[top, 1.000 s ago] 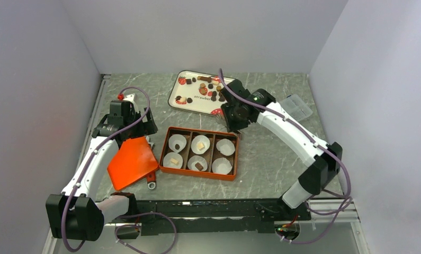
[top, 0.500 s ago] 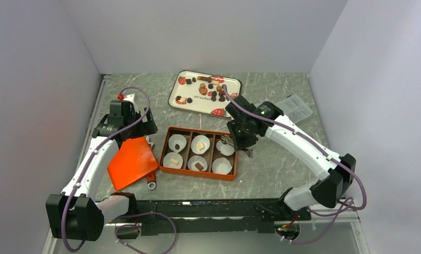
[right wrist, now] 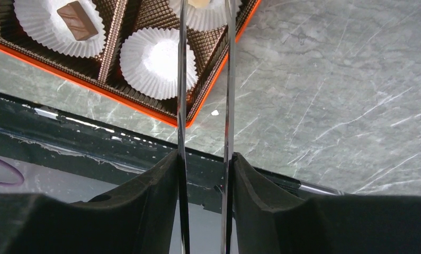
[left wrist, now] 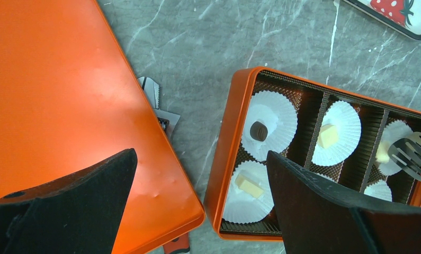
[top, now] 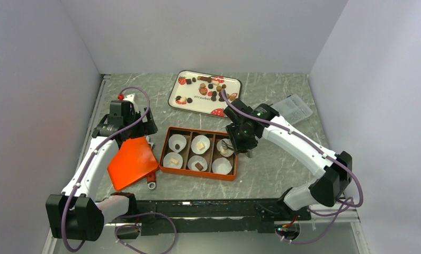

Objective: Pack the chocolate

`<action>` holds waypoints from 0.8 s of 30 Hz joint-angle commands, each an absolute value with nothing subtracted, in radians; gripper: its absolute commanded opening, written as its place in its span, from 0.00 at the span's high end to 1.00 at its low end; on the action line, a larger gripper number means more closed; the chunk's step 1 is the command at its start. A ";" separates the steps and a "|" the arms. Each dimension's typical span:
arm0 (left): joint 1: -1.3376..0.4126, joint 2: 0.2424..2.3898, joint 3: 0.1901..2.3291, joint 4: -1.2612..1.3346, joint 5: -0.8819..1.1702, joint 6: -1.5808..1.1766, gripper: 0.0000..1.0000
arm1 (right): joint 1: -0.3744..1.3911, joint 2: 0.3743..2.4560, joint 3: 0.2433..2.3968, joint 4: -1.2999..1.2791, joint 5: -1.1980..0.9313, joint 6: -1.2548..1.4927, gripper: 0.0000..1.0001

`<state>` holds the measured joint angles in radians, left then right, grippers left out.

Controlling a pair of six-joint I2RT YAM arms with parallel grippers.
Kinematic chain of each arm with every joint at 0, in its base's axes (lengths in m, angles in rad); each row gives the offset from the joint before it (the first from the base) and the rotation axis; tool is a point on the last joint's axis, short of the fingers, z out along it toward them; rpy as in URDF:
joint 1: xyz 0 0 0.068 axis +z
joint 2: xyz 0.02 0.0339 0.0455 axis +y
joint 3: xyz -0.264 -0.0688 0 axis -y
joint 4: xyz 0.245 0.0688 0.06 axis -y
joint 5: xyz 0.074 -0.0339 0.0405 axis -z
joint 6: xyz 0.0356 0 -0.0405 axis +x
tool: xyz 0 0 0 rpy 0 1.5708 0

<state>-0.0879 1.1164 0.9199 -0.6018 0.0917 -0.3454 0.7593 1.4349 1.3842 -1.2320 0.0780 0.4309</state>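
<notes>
The left arm (top: 91, 161) stretches forward from its base, wrist tipped down, the left gripper (left wrist: 200, 155) hanging with jaws spread wide and holding nothing. The right arm (top: 298, 138) folds at the elbow and reaches inward, the right gripper (right wrist: 204, 159) angled down, jaws pressed against slim metal tongs (right wrist: 180, 79).

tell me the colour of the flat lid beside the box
The lid is plain orange; left wrist view shows it best.
</notes>
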 commanded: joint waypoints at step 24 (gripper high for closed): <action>-0.081 1.106 0.920 -0.568 0.108 -0.347 0.01 | 0.594 1.645 1.714 -1.049 0.231 0.385 0.58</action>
<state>-0.0879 1.1164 0.9199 -0.6014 0.0925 -0.3454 0.6254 1.5929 1.6497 -1.1473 0.1635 0.4065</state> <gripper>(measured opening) 0.992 0.426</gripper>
